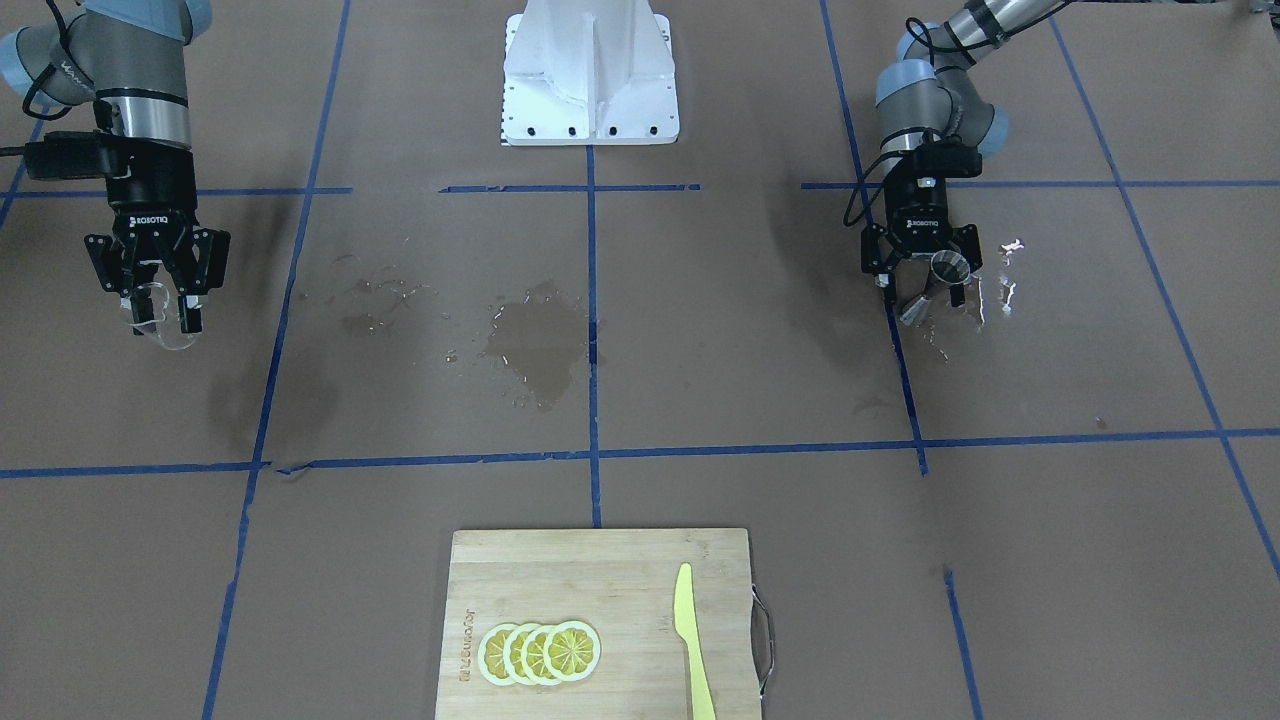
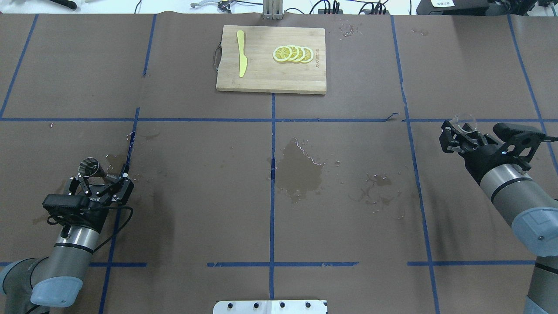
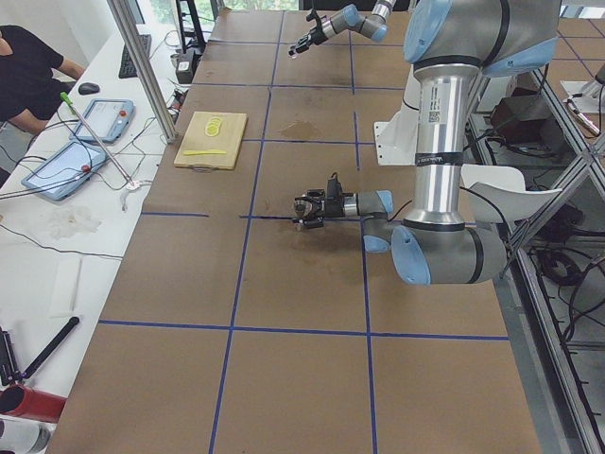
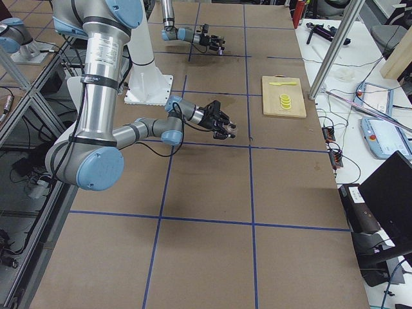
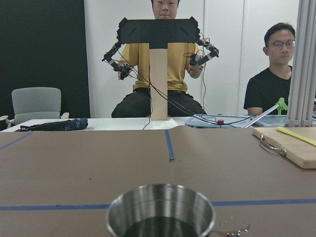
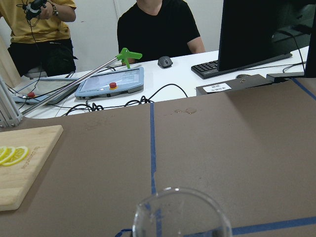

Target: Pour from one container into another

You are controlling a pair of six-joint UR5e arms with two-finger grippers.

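Both end effectors: well apart, so bring them together slowly before you tip anything.
Right end effector: fingers clamped on the clear glass at its tips; hold it level as the receiver.
Left end effector: open around the steel jigger, which looks to hold liquid; tilt only once its lip is over the glass.

Open table centre; cutting board beyond

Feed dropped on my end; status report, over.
Left gripper open around steel jigger. Right gripper shut on clear glass. Containers far apart. Only a puddle between.
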